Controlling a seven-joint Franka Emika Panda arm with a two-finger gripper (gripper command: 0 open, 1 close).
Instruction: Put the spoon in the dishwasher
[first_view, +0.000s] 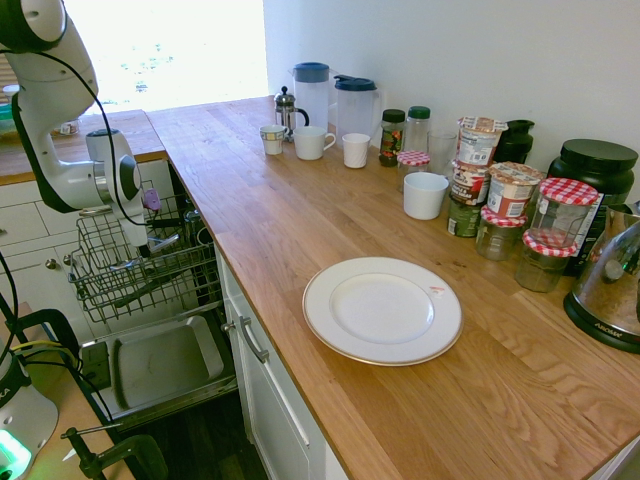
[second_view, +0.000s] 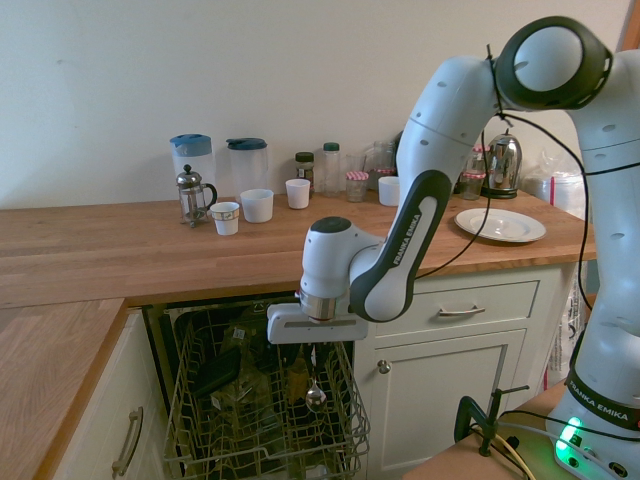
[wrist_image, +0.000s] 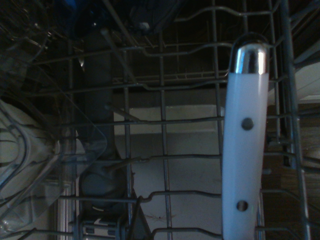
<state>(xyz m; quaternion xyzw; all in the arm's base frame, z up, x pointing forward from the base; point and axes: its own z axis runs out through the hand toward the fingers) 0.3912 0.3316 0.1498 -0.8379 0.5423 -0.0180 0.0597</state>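
My gripper (second_view: 312, 351) hangs just above the dishwasher's pulled-out grey wire rack (second_view: 196, 432), shut on the spoon (second_view: 316, 396). The spoon is roughly level, and its rounded shiny end is over the rack wires. In the wrist view a white handle (wrist_image: 243, 150) with two rivets and a shiny steel cap rises from the bottom edge, in front of the wires. The first exterior view shows the gripper (first_view: 152, 222) low over the rack (first_view: 120, 280), with the steel-lined door (first_view: 165, 362) dropped open below. The spoon cannot be made out there.
Dark dishes and a clear plastic piece (wrist_image: 45, 165) lie in the rack. The wooden counter (first_view: 300, 220) carries a white plate (first_view: 382, 310), mugs, jars, two pitchers and a kettle. White cabinet drawers (first_view: 270, 400) stand beside the dishwasher.
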